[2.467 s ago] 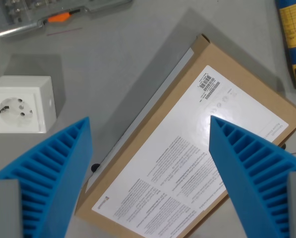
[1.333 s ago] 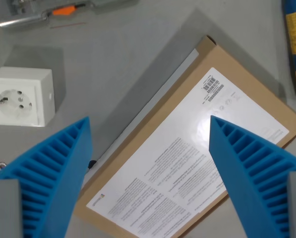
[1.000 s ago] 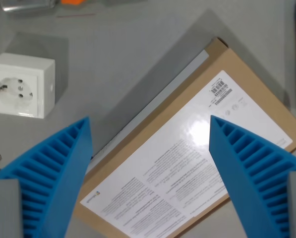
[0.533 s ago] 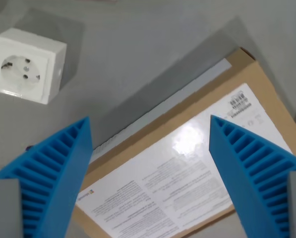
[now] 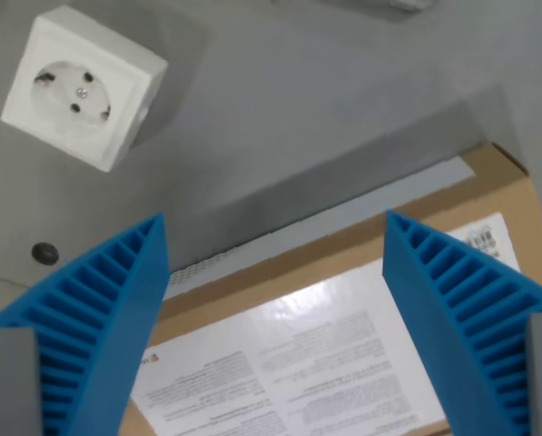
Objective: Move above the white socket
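Observation:
The white socket [image 5: 82, 89] is a square white block with a round two-pin face, lying on the grey table at the wrist view's upper left, turned at an angle. My gripper [image 5: 272, 232] is open and empty, its two blue ribbed fingers [image 5: 98, 318] spread wide at the bottom of the view. The gripper hangs over the edge of a cardboard box, to the right of and below the socket in the picture.
A flat brown cardboard box [image 5: 343, 272] with a white printed label [image 5: 289, 363] fills the lower right. A small dark round screw head [image 5: 44, 253] sits in the table at the left. A pale object [image 5: 407, 4] shows at the top edge.
The camera has moved and turned: the whole scene has rotated. The socket now sits higher and further right in the picture, and the box has slid down and right. The fingers stay spread.

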### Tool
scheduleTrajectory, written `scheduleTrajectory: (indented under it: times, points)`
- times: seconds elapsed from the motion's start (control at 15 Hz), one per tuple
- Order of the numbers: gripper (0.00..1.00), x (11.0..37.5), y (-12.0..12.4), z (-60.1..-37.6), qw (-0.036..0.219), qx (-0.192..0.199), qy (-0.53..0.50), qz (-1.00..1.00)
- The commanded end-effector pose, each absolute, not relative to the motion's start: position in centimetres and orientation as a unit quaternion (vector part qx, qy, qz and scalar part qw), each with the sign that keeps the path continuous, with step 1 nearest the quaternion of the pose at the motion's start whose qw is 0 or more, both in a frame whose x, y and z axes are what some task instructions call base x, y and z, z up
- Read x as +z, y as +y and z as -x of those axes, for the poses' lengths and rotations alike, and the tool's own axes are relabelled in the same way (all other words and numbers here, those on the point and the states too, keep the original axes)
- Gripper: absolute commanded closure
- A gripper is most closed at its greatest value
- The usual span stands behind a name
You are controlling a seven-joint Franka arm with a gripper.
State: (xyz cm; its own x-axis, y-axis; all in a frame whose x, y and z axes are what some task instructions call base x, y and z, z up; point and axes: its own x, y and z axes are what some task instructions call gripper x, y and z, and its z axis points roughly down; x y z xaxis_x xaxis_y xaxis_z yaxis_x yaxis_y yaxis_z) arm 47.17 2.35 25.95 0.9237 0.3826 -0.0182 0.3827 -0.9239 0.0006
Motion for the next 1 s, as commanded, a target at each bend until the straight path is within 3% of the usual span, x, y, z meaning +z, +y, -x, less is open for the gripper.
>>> scheduleTrajectory:
  times: [0.07,1.0]
  points:
    - [0.0,24.5,3.6,-46.6,-0.013,0.051,0.387,-0.921]
    - [0.0,20.0,8.7,-46.0,-0.019,0.067,0.568,-0.82]
